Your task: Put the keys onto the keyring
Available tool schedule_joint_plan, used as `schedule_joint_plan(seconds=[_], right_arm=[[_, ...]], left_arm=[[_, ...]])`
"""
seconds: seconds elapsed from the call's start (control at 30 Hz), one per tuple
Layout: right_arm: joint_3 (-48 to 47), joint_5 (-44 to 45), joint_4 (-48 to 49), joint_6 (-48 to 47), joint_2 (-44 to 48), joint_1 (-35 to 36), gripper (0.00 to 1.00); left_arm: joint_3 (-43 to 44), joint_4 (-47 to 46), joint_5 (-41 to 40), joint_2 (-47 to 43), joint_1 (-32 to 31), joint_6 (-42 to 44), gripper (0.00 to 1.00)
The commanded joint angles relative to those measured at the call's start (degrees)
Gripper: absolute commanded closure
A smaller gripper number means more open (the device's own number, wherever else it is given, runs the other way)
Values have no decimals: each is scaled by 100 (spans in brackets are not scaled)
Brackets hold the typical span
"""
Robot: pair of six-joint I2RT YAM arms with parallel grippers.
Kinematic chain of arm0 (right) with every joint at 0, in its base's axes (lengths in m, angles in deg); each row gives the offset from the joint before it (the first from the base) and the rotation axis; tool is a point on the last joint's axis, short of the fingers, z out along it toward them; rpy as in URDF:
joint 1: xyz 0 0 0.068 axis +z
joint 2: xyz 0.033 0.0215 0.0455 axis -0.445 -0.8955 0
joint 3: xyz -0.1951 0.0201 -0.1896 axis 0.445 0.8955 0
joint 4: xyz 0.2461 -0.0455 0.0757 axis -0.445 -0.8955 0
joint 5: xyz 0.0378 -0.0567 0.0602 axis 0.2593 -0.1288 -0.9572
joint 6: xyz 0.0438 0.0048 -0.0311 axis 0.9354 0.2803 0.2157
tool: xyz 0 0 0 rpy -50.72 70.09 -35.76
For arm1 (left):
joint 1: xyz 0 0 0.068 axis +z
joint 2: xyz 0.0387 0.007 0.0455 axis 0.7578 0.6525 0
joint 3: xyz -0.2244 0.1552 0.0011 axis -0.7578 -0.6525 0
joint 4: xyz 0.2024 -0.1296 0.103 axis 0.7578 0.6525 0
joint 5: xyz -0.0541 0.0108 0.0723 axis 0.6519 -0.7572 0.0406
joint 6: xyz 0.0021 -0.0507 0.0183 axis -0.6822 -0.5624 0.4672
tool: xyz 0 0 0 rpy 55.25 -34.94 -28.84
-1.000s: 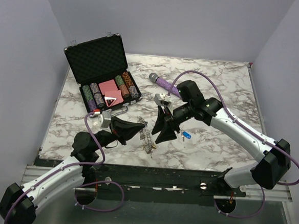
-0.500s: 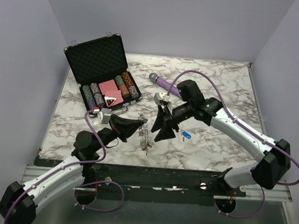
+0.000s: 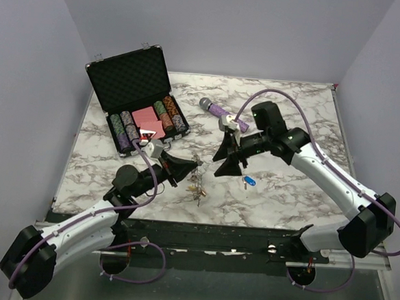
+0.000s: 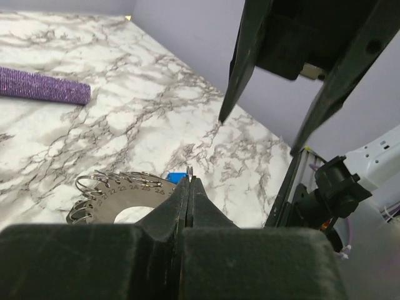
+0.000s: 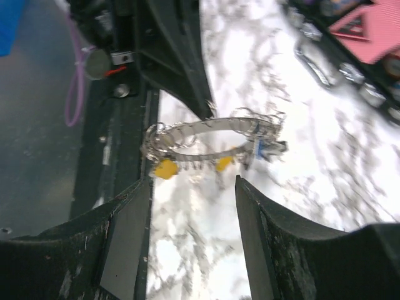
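Marble-pattern tabletop [image 3: 286,197], pale lilac walls [image 3: 26,76] on three sides.

- Your keyring [image 5: 206,132], a wide thin silvery metal ring with small wire loops round its edge, is over front-centre of the table, hanging in the air and held by one edge.
- Keys on it: two small metal keys with yellow plastic caps [image 5: 165,169] hang under the rim. There's a blue-and-white bit at one end of the ring; you can't tell from the blur whether it's a key.
- One loose small key with a blue cap [image 3: 248,181] lies on the marble just right of the ring, apart from it.
- Left gripper [image 4: 189,186]: jaws fully closed, pinching the keyring's rim at the fingertips.
- Right gripper [image 4: 256,135]: jaws part open, nothing in them. It faces the left gripper across the ring with its fingertips near the far rim but not touching. In your right wrist view the ring sits framed between the two fingers [image 5: 125,244], just beyond the tips.
- Further out: a purple glitter-handled microphone [image 3: 220,112] lies behind the right gripper. An open black hard case [image 3: 133,73] stands at back-left, with rows of round poker chips [image 3: 122,127] and pink cards [image 3: 147,119] inside.
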Motion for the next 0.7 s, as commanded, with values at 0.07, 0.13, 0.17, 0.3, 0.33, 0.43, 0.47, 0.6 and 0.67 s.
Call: schedule_joint_plan(seconds=[0.07, 0.13, 0.17, 0.3, 0.33, 0.43, 0.47, 0.6, 0.67], right_arm=[[534, -135, 267, 95, 442, -897, 34], [806, -170, 486, 269, 504, -1090, 34], [955, -214, 636, 340, 548, -1222, 34], [1273, -337, 1015, 595, 663, -1697, 34], [1325, -328, 1041, 596, 680, -1759, 34], [1492, -214, 1181, 666, 680, -1873, 34], [1536, -188, 1217, 675, 698, -1900, 34], [1625, -205, 1305, 727, 689, -1979, 34], [1686, -179, 1349, 762, 698, -2023, 33]], left_arm=[[1035, 404, 353, 1278, -59, 388, 100], [1360, 571, 345, 1779, -76, 484, 100], [1579, 659, 336, 2016, -94, 519, 100], [2169, 809, 283, 3071, -137, 511, 100], [2318, 818, 239, 3273, -146, 494, 100], [2705, 1019, 46, 3854, -208, 432, 100], [2880, 1133, -33, 4012, -234, 414, 100], [3347, 1520, -314, 4575, -287, 362, 100], [3532, 1687, -411, 4795, -305, 370, 100]])
